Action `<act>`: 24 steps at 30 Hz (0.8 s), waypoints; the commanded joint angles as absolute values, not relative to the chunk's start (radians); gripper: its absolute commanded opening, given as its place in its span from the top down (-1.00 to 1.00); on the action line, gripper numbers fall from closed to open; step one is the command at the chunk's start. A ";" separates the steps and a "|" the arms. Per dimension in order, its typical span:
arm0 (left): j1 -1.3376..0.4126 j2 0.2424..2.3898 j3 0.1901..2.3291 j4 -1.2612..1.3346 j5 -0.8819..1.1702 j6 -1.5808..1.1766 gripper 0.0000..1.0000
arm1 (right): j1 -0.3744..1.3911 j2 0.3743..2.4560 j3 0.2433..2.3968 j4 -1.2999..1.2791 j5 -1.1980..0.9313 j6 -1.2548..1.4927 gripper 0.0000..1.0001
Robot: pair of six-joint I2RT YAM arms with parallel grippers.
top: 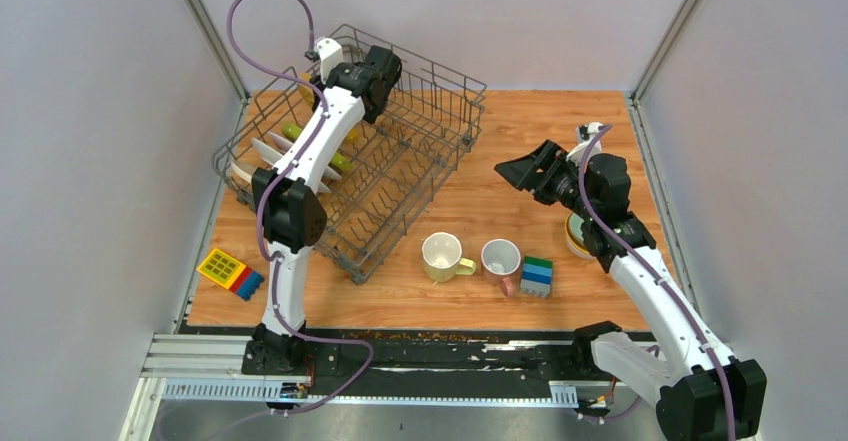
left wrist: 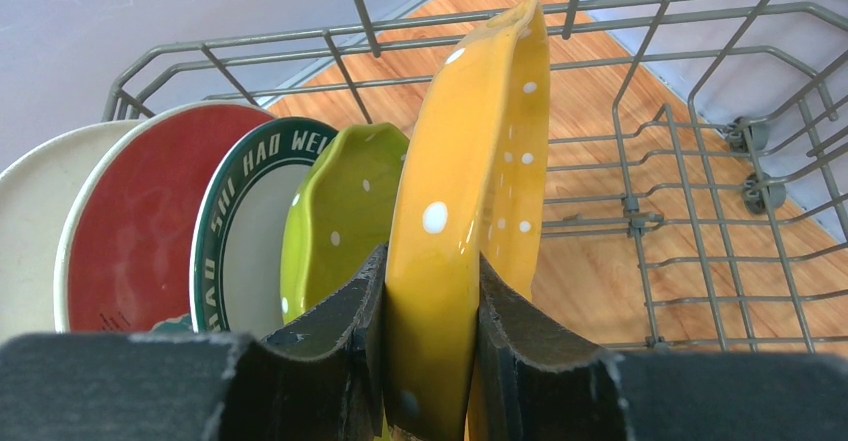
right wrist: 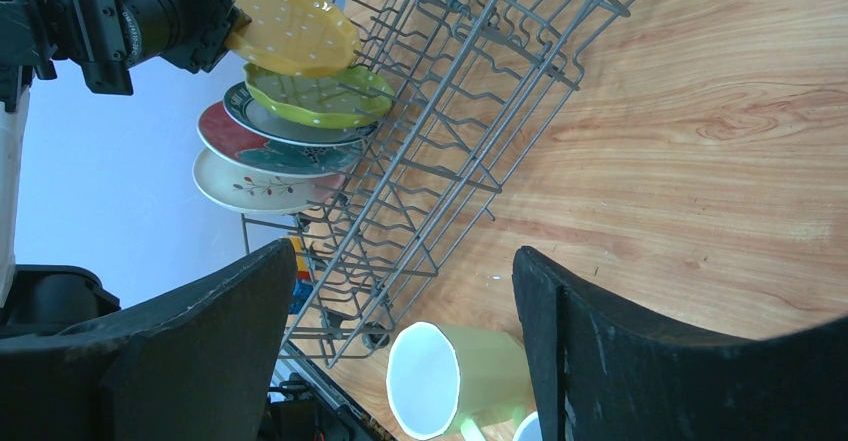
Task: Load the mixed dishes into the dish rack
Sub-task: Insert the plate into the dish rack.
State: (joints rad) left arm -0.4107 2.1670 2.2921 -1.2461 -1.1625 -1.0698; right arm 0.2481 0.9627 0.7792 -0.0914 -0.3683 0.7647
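Note:
My left gripper (left wrist: 430, 341) is shut on the rim of the scalloped yellow plate (left wrist: 470, 191) and holds it on edge inside the grey wire dish rack (left wrist: 700, 211). Beside it stand a green scalloped plate (left wrist: 340, 211), a patterned-rim plate (left wrist: 245, 231), a red plate (left wrist: 130, 221) and a white plate (left wrist: 30, 221). In the top view the left gripper (top: 372, 79) is over the rack's far end (top: 420, 151). My right gripper (top: 530, 173) is open and empty above the table, right of the rack. A pale yellow mug (top: 441, 257) and a white pink-handled mug (top: 501, 261) stand near the front.
Stacked green-blue blocks (top: 537, 276) stand right of the mugs. A yellow-orange bowl (top: 575, 236) sits partly under my right arm. A yellow toy block (top: 228, 271) lies at the front left, by the left arm's base. Grey walls close in both sides.

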 commanded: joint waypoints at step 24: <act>-0.357 2.018 2.254 -1.217 -1.117 -1.094 1.00 | 0.255 0.970 0.837 -0.039 -0.365 0.757 -0.61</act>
